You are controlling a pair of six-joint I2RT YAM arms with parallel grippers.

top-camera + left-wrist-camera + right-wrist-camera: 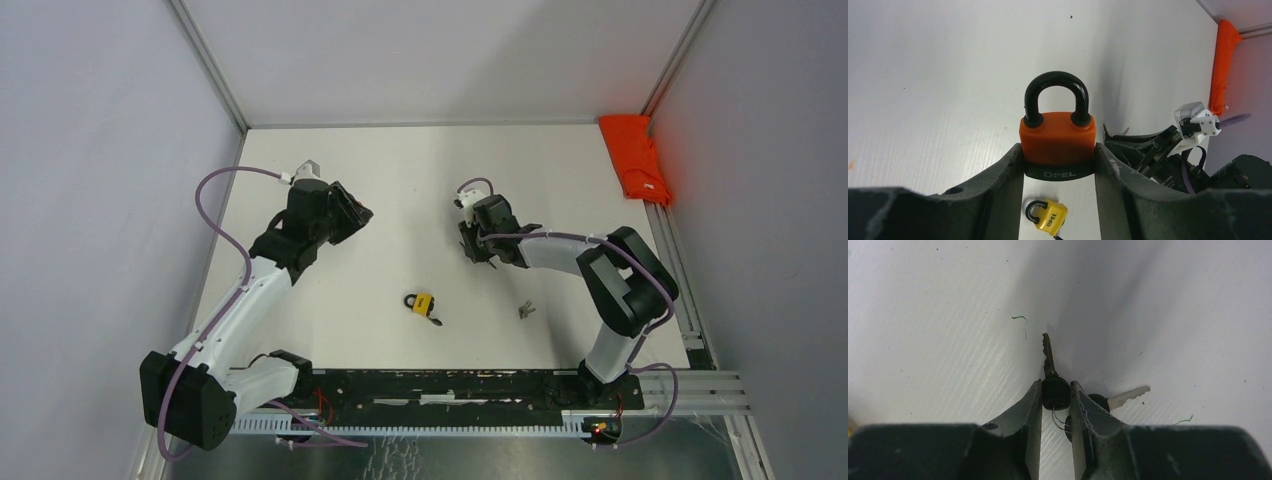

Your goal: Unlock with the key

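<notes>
An orange padlock (1058,137) with a black shackle and a black base stands upright between the fingers of my left gripper (1058,151), which is shut on its body and holds it above the table at the back left (352,214). My right gripper (1055,390) is down at the table near the middle back (472,246). Both its fingers press on the black head of a key (1055,392), whose blade points away from me. A second key (1128,395) on the same wire ring lies flat to the right, partly hidden by the right finger.
A yellow padlock (423,303) lies on the table between the arms, with something dark sticking out of its base. Another small set of keys (525,310) lies right of it. A red cloth (635,158) sits at the back right corner, by the frame.
</notes>
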